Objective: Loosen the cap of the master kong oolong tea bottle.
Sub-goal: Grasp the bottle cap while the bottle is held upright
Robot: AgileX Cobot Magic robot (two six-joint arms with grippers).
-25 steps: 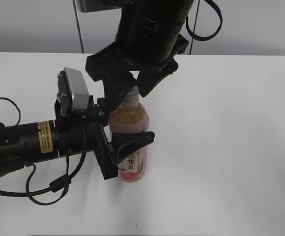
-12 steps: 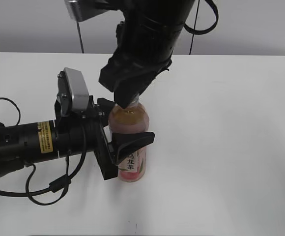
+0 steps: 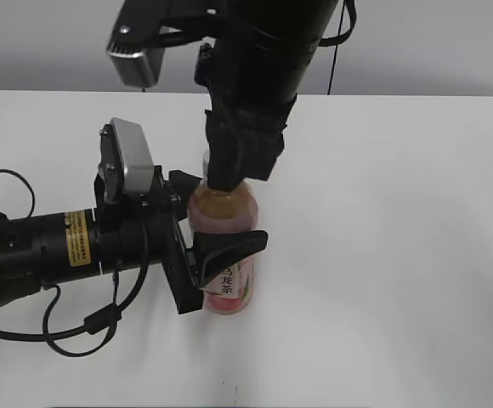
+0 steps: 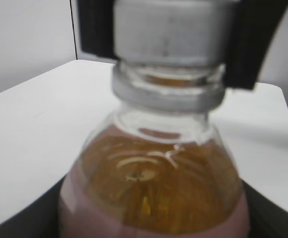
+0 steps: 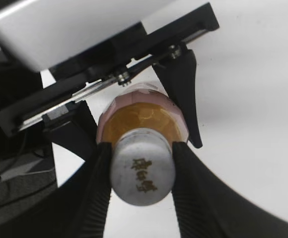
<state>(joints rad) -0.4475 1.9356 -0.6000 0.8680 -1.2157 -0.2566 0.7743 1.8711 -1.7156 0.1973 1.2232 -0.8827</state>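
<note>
Between black fingers [image 5: 92, 193], ribbed white cap [image 5: 143, 173]

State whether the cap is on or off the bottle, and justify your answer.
On. The cap sits atop the bottle neck, pinched between the right gripper jaws. Whether loosened: cannot tell.

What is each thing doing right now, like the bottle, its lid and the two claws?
master kong oolong tea bottle: standing upright on the table, holding amber tea.
cap: on the bottle neck, pinched from both sides.
left claw: shut on the bottle body from the side.
right claw: reaching down from above, shut on the cap.
table: white, bottle resting on it.
</note>
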